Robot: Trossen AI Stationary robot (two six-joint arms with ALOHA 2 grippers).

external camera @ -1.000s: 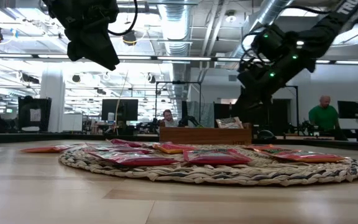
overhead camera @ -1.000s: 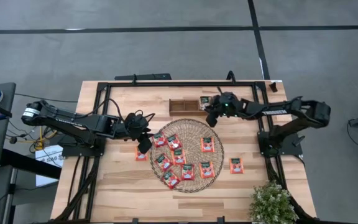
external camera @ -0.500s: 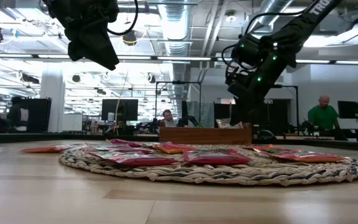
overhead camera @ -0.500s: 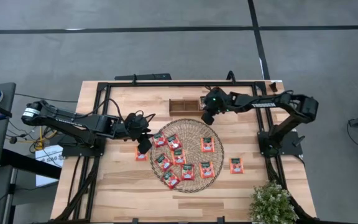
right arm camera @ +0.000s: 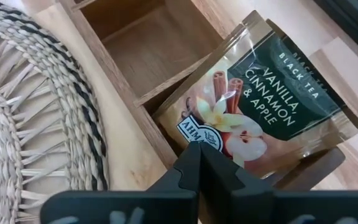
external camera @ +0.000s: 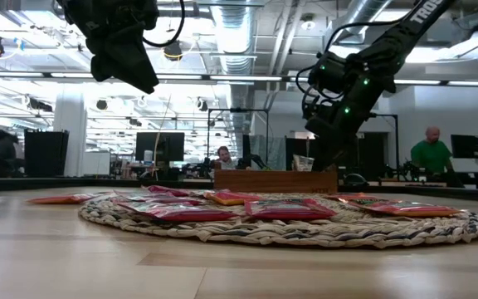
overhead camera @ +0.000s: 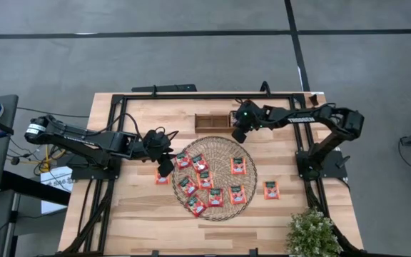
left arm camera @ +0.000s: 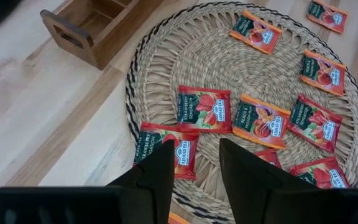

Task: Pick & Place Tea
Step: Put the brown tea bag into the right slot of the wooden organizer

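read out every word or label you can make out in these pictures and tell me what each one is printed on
"BLACK TEA" and "VANILLA, CINNAMON & APPLE": on the dark-labelled tea sachet standing in the wooden tray, at the right gripper.
"STRAWBERRY SENSATION", only roughly legible: on a red sachet lying on the woven mat.
The brand mark on the sachets starts "AHMAD TEA" on the mat; partly hidden on the vanilla one.
Other sachet labels and white lettering on the right arm in the low view: too small or cut off.

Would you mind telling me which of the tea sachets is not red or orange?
The pale sachet labelled vanilla, cinnamon and apple, standing in the end compartment of the wooden tray; the sachets on the woven mat are all red-orange.
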